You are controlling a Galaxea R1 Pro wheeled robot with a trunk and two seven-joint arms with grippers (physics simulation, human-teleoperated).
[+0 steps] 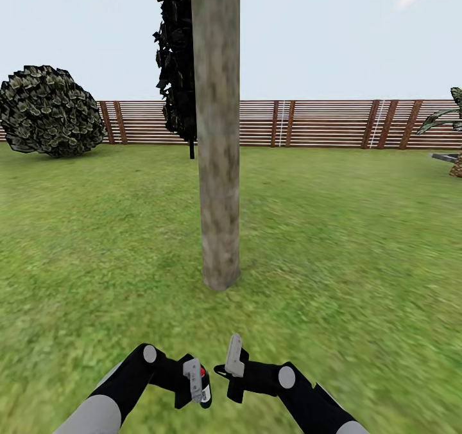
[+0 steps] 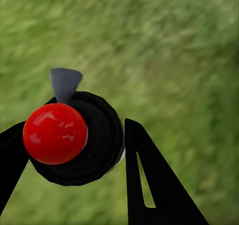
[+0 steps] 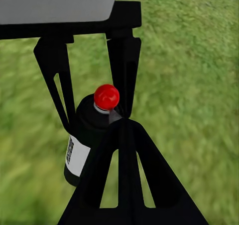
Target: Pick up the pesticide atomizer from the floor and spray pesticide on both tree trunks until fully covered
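Observation:
A tree trunk [image 1: 218, 164], thick and mottled grey-brown, rises straight ahead from the garden lawn [image 1: 353, 241]. The pesticide atomizer [image 1: 204, 382] is a black bottle with a white label and a red cap [image 2: 55, 133]. My left gripper [image 1: 196, 386] is shut on it low in front of me, its fingers [image 2: 144, 180] on either side of the bottle. In the right wrist view the atomizer [image 3: 87, 140] hangs in the left gripper [image 3: 97, 120]. Just to the atomizer's right, my right gripper [image 1: 234, 360] is shut and empty, fingers [image 3: 124, 175] pressed together. Pesticide is out of view.
A reddish slat fence [image 1: 321, 122] closes the back of the lawn. A round shrub [image 1: 48, 110] stands far left, a dark narrow tree [image 1: 176, 55] stands behind the trunk, and a palm [image 1: 449, 119] is at the right edge. Grass lies on both sides of the trunk.

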